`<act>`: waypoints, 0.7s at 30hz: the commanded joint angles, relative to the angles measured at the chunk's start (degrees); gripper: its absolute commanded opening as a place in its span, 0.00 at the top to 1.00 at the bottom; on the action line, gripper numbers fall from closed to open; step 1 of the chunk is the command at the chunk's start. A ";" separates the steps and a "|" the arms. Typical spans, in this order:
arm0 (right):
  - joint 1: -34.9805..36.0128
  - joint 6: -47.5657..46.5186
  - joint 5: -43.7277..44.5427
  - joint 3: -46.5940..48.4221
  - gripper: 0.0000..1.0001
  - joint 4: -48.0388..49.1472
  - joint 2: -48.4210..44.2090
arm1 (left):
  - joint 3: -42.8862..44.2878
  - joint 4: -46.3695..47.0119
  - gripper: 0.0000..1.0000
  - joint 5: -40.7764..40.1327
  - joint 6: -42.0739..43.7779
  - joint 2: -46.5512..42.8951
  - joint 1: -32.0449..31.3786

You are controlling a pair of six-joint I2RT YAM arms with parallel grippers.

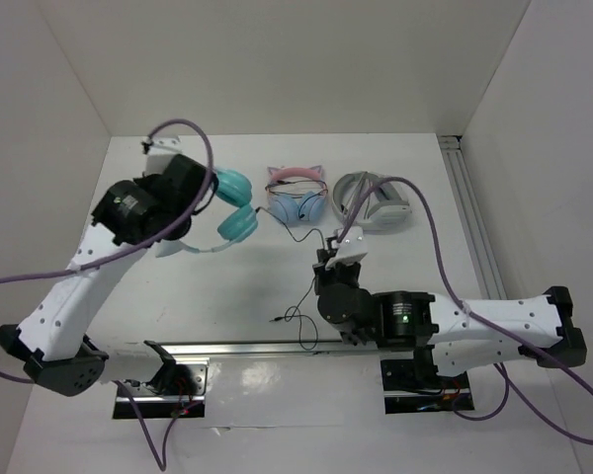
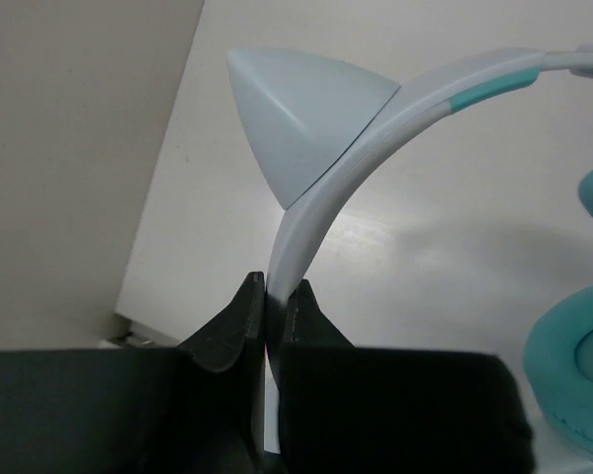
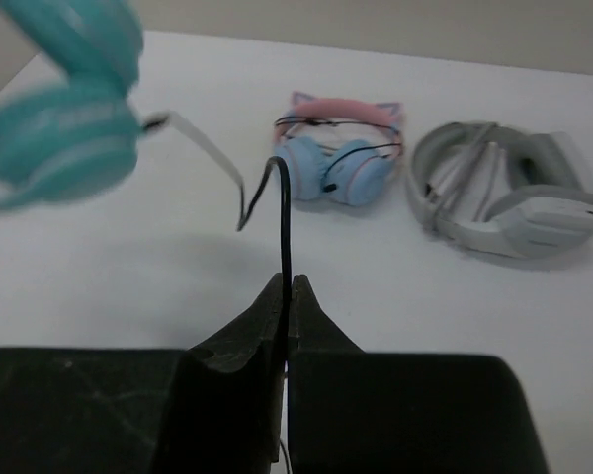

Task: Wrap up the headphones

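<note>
The headphones have teal ear cups and a whitish headband, and they hang lifted at the back left. My left gripper is shut on the headband, just below a pointed cat ear; a teal cup shows at the right. In the top view the left gripper sits left of the cups. A thin black cable rises from my right gripper, which is shut on it. The right gripper stands mid-table, and the cable's slack trails toward the near edge.
Pink-banded light-blue cat-ear headphones lie at the back centre, with folded grey-white headphones to their right. A metal rail runs along the right side and another along the near edge. White walls enclose the table.
</note>
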 commanded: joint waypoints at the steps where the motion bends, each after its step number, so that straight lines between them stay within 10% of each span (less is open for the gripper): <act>1: 0.48 10.15 18.72 9.38 1.00 -23.49 -0.74 | -7.37 6.23 1.00 -6.72 8.50 -3.50 -4.13; 5: 0.48 2.03 20.58 10.91 1.00 -18.90 -2.67 | -16.70 10.37 1.00 -9.35 12.65 -4.04 -11.86; 9: 0.48 -26.17 14.09 4.94 1.00 3.79 -7.32 | -21.80 17.56 1.00 2.63 22.74 -6.58 -18.10; 21: 1.01 -32.29 -4.65 4.05 1.00 -1.28 -14.10 | -27.96 17.24 1.00 11.12 28.48 -0.97 -33.50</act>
